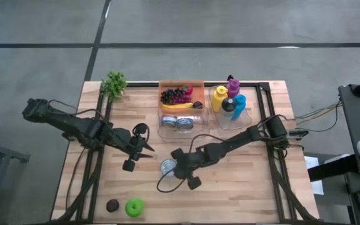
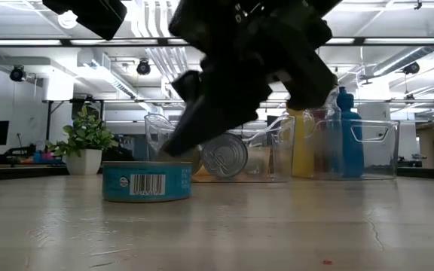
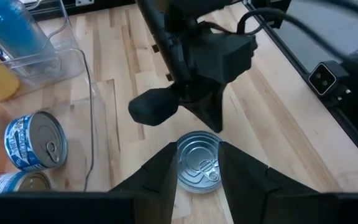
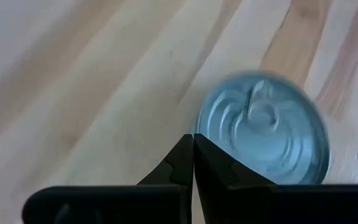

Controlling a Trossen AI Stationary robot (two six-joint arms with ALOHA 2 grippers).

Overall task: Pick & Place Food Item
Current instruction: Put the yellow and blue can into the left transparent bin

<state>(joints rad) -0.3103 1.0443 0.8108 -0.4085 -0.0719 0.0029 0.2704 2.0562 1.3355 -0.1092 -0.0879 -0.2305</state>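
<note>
A round can [image 1: 168,166] with a silver pull-tab lid and a blue label stands upright on the wooden table, near its middle; it also shows in the low view [image 2: 146,183]. My right gripper [image 4: 193,142] is shut with nothing between its fingers. It slants down from the table's right, its tips right beside the can's rim [image 4: 263,130]. My left gripper [image 1: 147,147] hangs open a little to the left of the can and above the table. In the left wrist view the can [image 3: 199,163] shows beyond the gap between its fingers. My right gripper has its shut fingertips [image 3: 211,124] right at the edge of the can's lid, slanting down from the table's right. Whether they touch the can I cannot tell.
Clear bins stand at the far side: one with grapes and a banana [image 1: 181,95], one with two cans [image 1: 181,122], one with bottles [image 1: 230,103]. A small plant [image 1: 114,84] stands at the far left. A green apple [image 1: 134,207] and a dark round item [image 1: 112,205] lie near left.
</note>
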